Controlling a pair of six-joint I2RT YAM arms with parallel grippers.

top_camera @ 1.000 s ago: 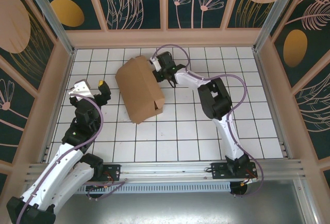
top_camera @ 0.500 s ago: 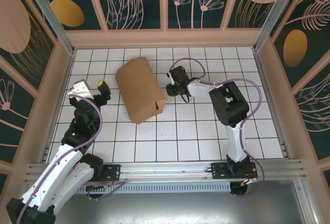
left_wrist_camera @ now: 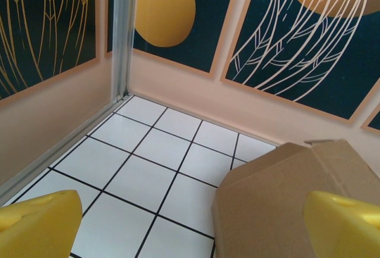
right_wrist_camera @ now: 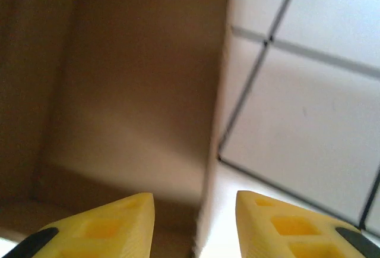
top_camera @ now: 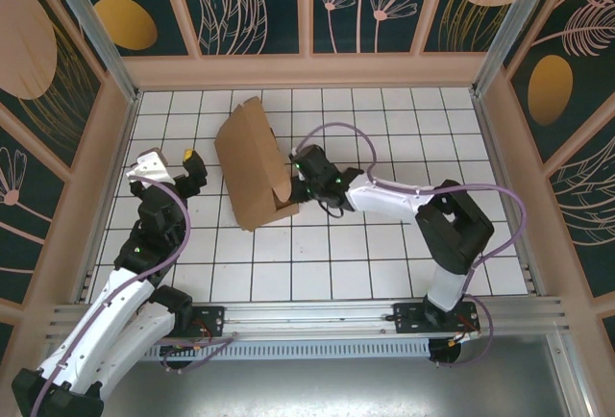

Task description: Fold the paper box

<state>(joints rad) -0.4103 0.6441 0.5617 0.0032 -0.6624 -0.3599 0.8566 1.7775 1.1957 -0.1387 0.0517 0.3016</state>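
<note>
The brown paper box [top_camera: 252, 164] sits partly folded on the white tiles left of centre, its lid raised and tilted. My right gripper [top_camera: 297, 179] is at the box's right side near its front corner. In the right wrist view the yellow fingers [right_wrist_camera: 107, 225] stand open astride a cardboard panel edge [right_wrist_camera: 217, 121], with the box's shaded inside [right_wrist_camera: 119, 79] to the left. My left gripper [top_camera: 183, 162] hovers left of the box and apart from it. Its yellow fingertips [left_wrist_camera: 38, 222] are wide open, with the box [left_wrist_camera: 285, 204] at lower right.
Peach walls [top_camera: 307, 69] with dark floral panels enclose the tiled floor [top_camera: 384, 244]. A metal post [left_wrist_camera: 122, 32] stands in the far left corner. The right arm's purple cable [top_camera: 336, 134] loops over the tiles behind the gripper.
My right gripper moved from beside the far part of the box's right side toward the front of that side, and the lid has lifted and tilted up. The left arm has not moved.
</note>
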